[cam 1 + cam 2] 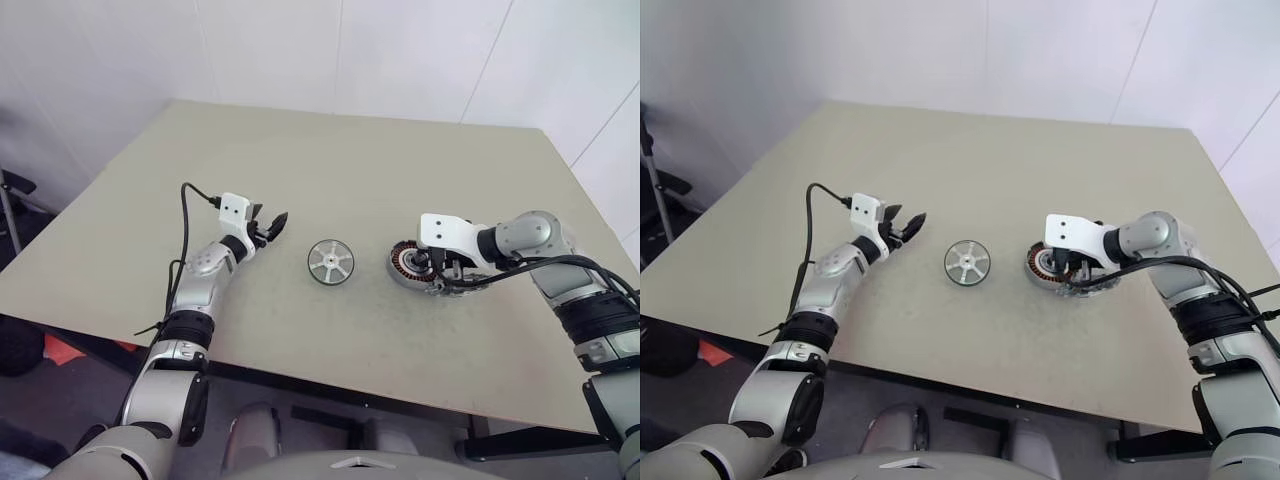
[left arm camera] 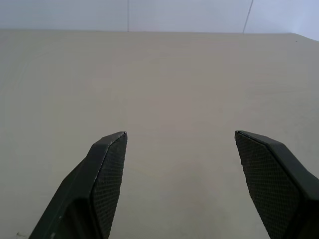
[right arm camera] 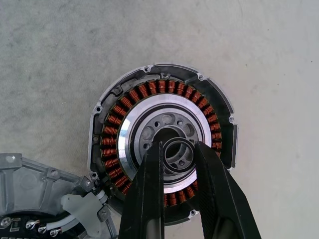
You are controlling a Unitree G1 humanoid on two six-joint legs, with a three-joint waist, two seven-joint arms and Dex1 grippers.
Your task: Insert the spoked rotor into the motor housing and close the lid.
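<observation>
The spoked rotor (image 1: 330, 263), a dark disc with silver spokes, lies flat on the table between my two arms. To its right sits the motor housing (image 3: 159, 89), a grey round shell with a ring of copper windings. My right gripper (image 3: 177, 145) points down into its middle, fingers closed against the small central hub ring. A grey cast lid (image 3: 30, 189) with white wiring lies against the housing's edge. My left gripper (image 1: 272, 228) hovers level over bare table to the left of the rotor, its fingers (image 2: 107, 164) wide apart with nothing between them.
The beige table (image 1: 300, 150) stretches bare toward white walls behind. Its front edge runs close below both arms. A black cable (image 1: 186, 215) loops up from my left wrist.
</observation>
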